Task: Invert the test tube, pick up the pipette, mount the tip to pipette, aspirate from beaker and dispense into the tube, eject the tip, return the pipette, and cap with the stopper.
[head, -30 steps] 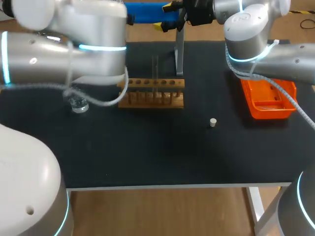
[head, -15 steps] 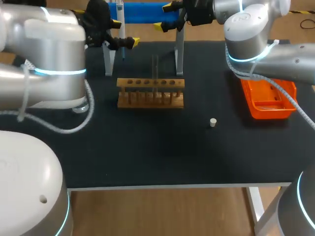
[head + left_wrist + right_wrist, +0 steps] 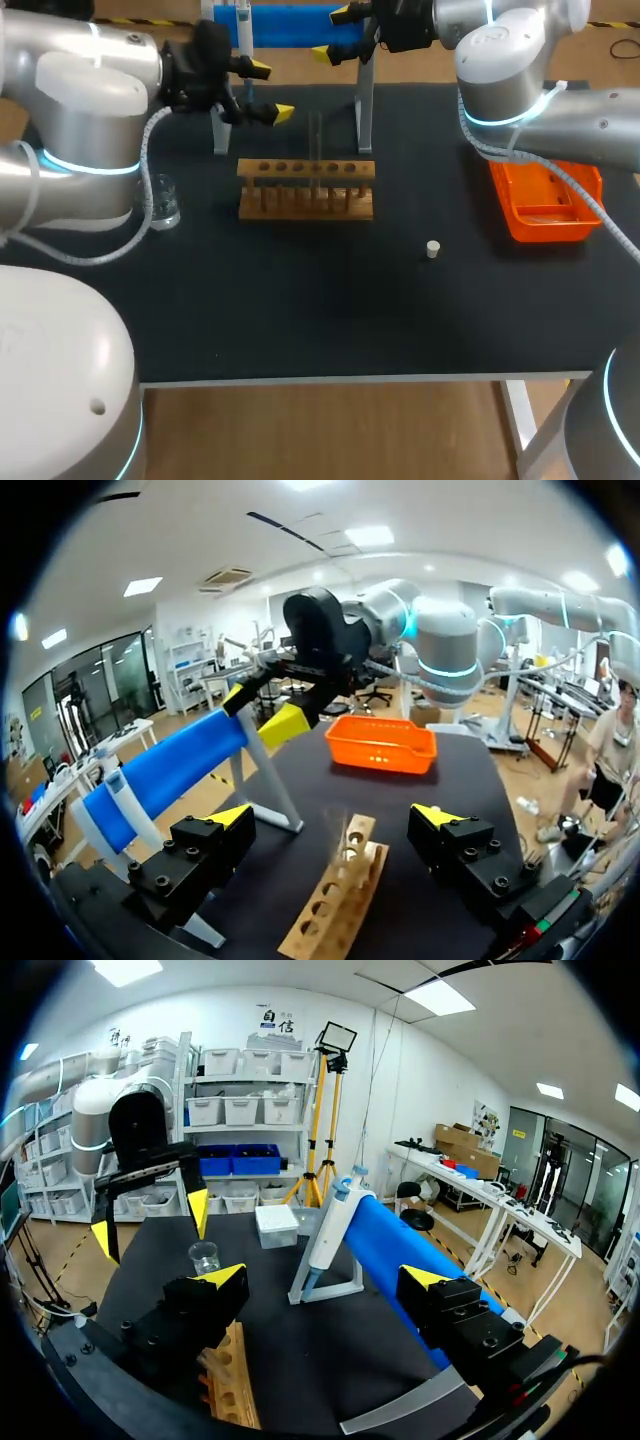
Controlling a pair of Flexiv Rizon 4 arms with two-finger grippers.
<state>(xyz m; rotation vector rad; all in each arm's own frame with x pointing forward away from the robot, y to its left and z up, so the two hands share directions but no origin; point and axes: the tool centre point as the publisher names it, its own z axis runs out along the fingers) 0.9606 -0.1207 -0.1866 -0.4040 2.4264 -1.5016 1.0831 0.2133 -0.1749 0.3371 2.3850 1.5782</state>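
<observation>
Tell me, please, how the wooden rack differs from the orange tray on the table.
The wooden rack is brown, with a row of holes along its top and a test tube standing upright in it. The orange tray is a bright open bin. The wooden rack sits near the middle of the black table, in full sight, while the orange tray lies to the right, partly hidden under my right arm. Both rest on the black table.
</observation>
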